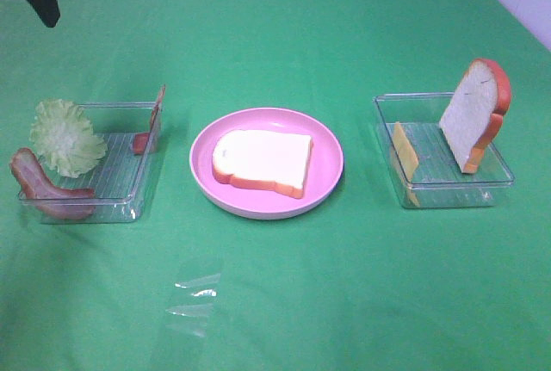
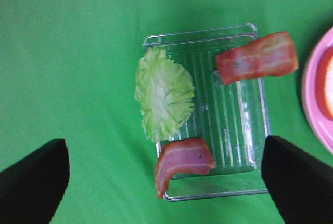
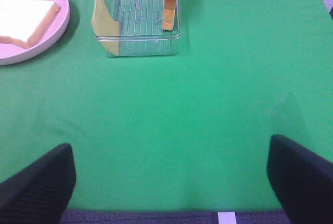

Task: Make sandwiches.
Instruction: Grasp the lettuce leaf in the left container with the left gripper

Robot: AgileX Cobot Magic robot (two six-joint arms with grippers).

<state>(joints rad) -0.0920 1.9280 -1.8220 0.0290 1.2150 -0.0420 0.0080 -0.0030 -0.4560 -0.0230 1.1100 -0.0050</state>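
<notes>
A bread slice [image 1: 263, 161] is lying flat on the pink plate [image 1: 329, 173] at frame centre. A second slice [image 1: 473, 113] and cheese [image 1: 405, 151] are leaning in the right tray [image 1: 448, 194]. Lettuce [image 1: 67, 137] and bacon strips [image 1: 47, 186] are sitting at the left tray [image 1: 120, 203]. Both claws are gaping apart, the left claw [image 2: 164, 146] above the left tray and the right claw [image 3: 169, 143] over green tabletop [image 3: 208, 104].

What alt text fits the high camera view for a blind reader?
A pink plate holding one bread slice sits centred on green cloth. The left tray holds lettuce and two bacon strips; the right tray holds cheese and a leaning bread slice.
</notes>
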